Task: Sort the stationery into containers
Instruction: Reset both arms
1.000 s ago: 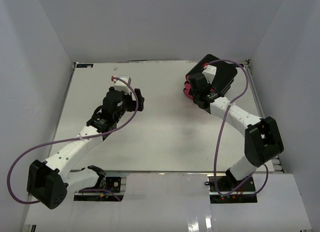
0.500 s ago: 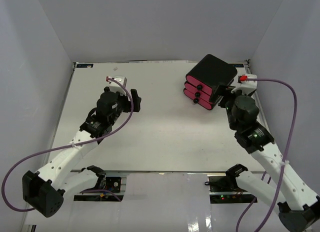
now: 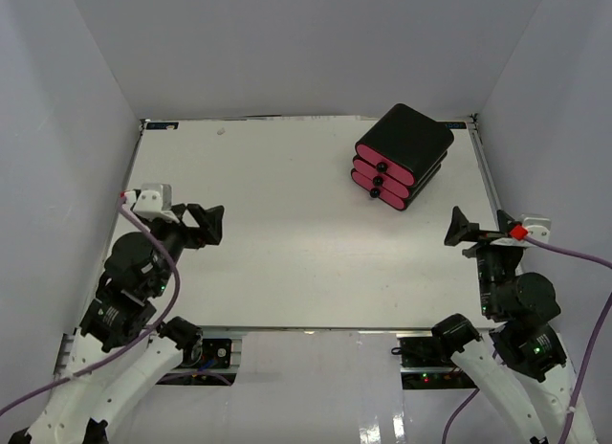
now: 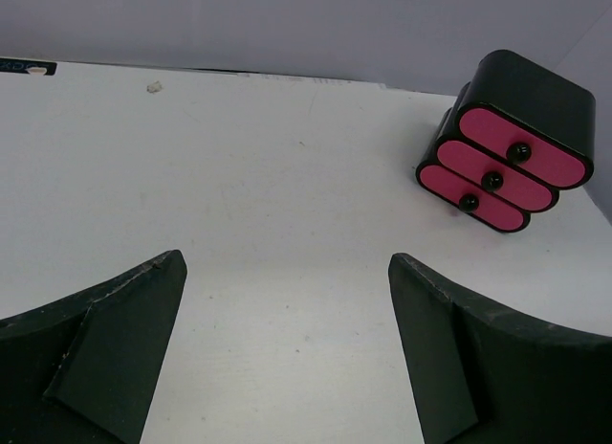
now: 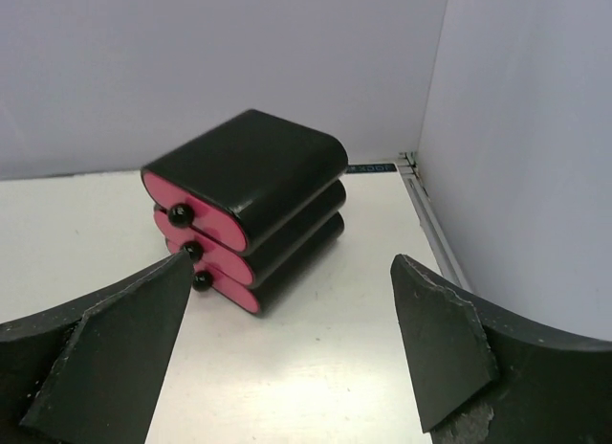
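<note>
L gripper (image 3: 201,224) mid-left, R gripper (image 3: 469,233) mid-right; both w/ jaws spread wide. Drawer box (image 3: 408,136) upper right, drawers (image 4: 516,147) pushed in.

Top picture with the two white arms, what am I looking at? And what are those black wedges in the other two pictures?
These are two robot arms bolted at the near edge of a white table. The top picture looks down from above and shows the left arm and the right arm. The other two pictures come from a camera on each wrist. The black wedges are that arm's own jaws, standing open with nothing between them. At the table's far right stands a black box with three pink-fronted drawers and round black knobs. No loose stationery shows in any picture.
</note>
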Tool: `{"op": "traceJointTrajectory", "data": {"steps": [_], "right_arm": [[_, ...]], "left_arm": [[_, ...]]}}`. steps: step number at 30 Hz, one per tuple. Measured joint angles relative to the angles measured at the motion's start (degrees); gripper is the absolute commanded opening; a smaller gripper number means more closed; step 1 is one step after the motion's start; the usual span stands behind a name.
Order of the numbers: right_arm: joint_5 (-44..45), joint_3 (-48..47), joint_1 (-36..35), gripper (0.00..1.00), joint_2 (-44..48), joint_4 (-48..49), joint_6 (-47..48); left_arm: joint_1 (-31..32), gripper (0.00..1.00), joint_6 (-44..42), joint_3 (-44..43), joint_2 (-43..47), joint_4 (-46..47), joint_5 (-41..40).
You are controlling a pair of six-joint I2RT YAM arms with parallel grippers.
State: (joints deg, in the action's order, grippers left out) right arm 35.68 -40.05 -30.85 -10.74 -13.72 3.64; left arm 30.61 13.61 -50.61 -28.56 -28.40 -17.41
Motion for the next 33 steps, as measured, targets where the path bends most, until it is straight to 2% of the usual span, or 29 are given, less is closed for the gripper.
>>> {"op": "traceJointTrajectory", "data": {"steps": [8, 17, 33], "right_arm": [[-0.07, 7.34, 0.0, 0.9, 9.9, -4.57, 1.22], [-0.11, 12.79, 0.0, 0.9, 10.4, -4.66, 1.22], [-0.57, 14.56, 0.0, 0.9, 10.4, -4.28, 1.36]], "left_arm": [[0.0, 0.98, 4.07, 6.51, 12.11, -6.32, -4.11], [0.0, 0.98, 5.81, 14.71, 15.61, -6.14, -6.8], [0.0, 0.98, 8.94, 18.53, 17.81, -1.57, -8.26]]}}
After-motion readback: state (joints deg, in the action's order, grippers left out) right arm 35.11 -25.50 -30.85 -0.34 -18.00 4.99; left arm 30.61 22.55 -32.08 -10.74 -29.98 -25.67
